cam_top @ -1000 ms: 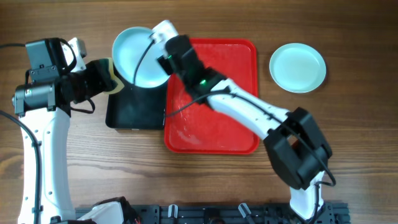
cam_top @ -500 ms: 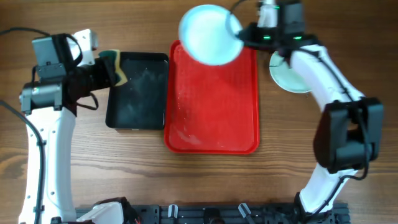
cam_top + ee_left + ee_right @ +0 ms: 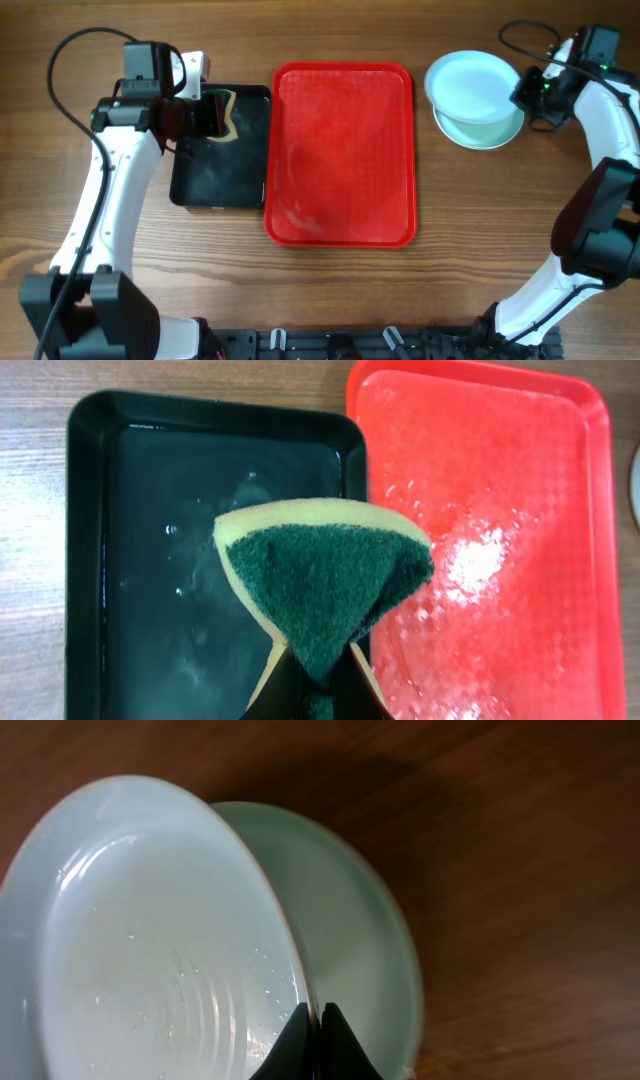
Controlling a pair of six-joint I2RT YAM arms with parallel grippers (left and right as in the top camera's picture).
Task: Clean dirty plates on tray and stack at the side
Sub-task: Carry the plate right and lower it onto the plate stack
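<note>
The red tray (image 3: 340, 150) lies in the middle of the table, wet and bare (image 3: 480, 530). At the far right my right gripper (image 3: 524, 92) is shut on the rim of a white plate (image 3: 468, 85), holding it tilted just above a light aqua plate (image 3: 490, 133) resting on the wood. From the right wrist, the held plate (image 3: 150, 950) fills the left and the aqua plate (image 3: 350, 940) lies behind it, the gripper (image 3: 318, 1015) pinching the rim. My left gripper (image 3: 212, 115) is shut on a yellow-green sponge (image 3: 325, 575), hovering over the black tray.
A smaller black tray (image 3: 215, 150) with a wet film (image 3: 170, 560) sits against the red tray's left side. Bare wooden tabletop surrounds both trays. The arm bases stand along the near edge.
My right arm has carried the white plate from over the black tray across the red tray to above the aqua plate at the right. The left arm shifted right, bringing the sponge over the black tray.
</note>
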